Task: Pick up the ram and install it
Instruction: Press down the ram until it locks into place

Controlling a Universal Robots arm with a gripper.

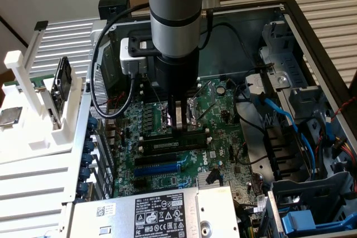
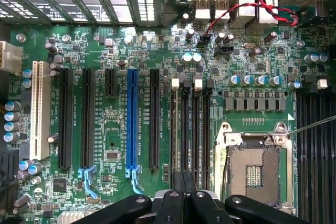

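The ram (image 1: 170,144) lies lengthwise in one of the black memory slots (image 2: 188,124) on the motherboard (image 1: 220,110), just beside the processor socket (image 1: 192,112). It is a long, thin stick, dark along its upper edge with a pale strip on its face. The claw (image 1: 179,128) stands straight down on its middle, fingers (image 1: 179,116) pressed together, the tips resting on the stick's top edge. In the wrist view the claw (image 2: 184,203) sits over the same group of slots, its two dark fingers touching each other.

By the look of it, the pick-up and carrying are done and the work stands at the seating stage: the stick is in its slot and the claw bears on it from above. Whether it is pushed fully home and the end latches have caught cannot be told.

The slots are narrow channels of matte black plastic with pale latches at one end. Next to them run more black expansion slots, a glossy blue expansion slot (image 2: 132,124) and a cream-white slot (image 2: 39,109). The motherboard is lacquered green, studded with silver-topped cylindrical capacitors. The socket is a square of bright metal frame round a dark grid. All of this sits inside an open grey sheet-metal computer case (image 1: 312,32), with blue cables (image 1: 279,112) to the exterior view's right. At the exterior view's left stands a white plastic rack (image 1: 25,90).
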